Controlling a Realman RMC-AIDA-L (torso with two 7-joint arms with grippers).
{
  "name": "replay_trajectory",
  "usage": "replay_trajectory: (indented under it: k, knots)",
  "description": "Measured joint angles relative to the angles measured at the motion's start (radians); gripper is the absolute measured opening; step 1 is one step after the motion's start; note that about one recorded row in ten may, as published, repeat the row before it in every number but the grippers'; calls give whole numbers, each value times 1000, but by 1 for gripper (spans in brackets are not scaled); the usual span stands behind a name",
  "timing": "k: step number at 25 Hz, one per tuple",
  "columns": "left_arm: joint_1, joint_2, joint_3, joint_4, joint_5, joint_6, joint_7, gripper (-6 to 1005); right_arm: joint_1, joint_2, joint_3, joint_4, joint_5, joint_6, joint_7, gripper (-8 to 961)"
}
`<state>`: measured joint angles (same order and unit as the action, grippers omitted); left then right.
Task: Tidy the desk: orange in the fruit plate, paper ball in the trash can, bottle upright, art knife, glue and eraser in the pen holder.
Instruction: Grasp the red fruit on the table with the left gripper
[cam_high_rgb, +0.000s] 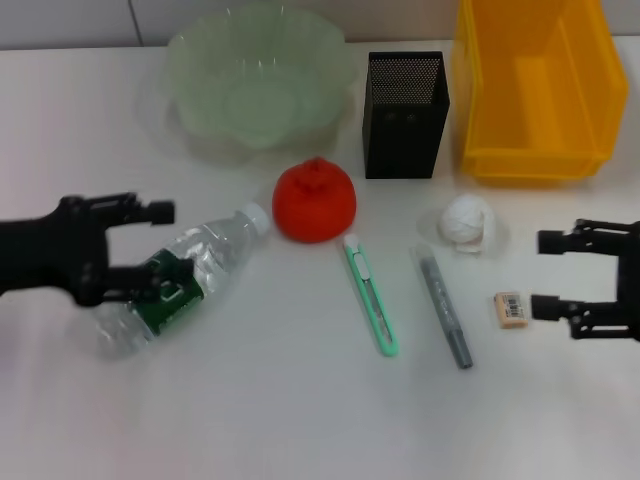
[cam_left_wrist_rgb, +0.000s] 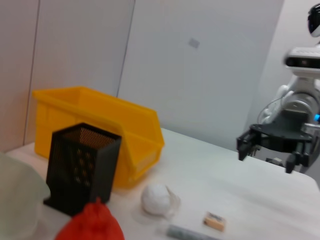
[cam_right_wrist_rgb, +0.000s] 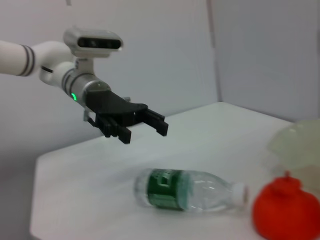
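Below left gripper (cam_high_rgb: 150, 240): bottle (cam_high_rgb: 185, 278) lying flat, not gripped; fingers spread wide, high above it. Just beside right gripper (cam_high_rgb: 545, 272): eraser (cam_high_rgb: 510, 309); fingers apart, nothing held. Orange (cam_high_rgb: 315, 199), knife (cam_high_rgb: 371, 295), glue (cam_high_rgb: 443, 306) between grippers, unsorted.

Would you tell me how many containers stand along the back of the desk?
3: the green fruit plate at the left, the black pen holder in the middle, the yellow trash can at the right. None looks hidden.
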<state>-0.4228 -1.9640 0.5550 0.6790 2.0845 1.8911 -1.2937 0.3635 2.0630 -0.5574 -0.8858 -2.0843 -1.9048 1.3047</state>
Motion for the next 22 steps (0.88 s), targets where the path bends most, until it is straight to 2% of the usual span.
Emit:
replay_trajectory:
  k: [1,2,3,4,5,7,12,18,22]
  knots:
    - [-43,-30,1,31,3,-44,-35,804,-4,0,20,-7,-8,-2,0,778]
    - [-43,-30,1,31,3,-44,-35,804,-7,0,38,-12,-17,-6,0,778]
    - [-76,-52,10,38,8,-86,-49,804,-10,0,52,-15,-26,-9,0,778]
    - [-76,-52,10,38,8,-86,-49,804,-12,0,63,-17,-33,-11,1,778]
    - [-107,-76,26,39,10,-142,-58,803,-14,0,74,-19,-40,-13,1,778]
    - [-136,-98,61,35,9,-221,-62,803,-17,0,84,-21,-51,-13,1,778]
    - [-198,-107,132,-52,-4,-392,-64,802,-25,5,87,-22,-57,-6,1,778]
    - [-258,-113,152,-177,-34,-585,-12,802,-26,9,87,-17,-58,-4,1,778]
    - [-273,-114,153,-232,-74,-640,54,801,-24,10,88,-15,-59,-3,1,778]
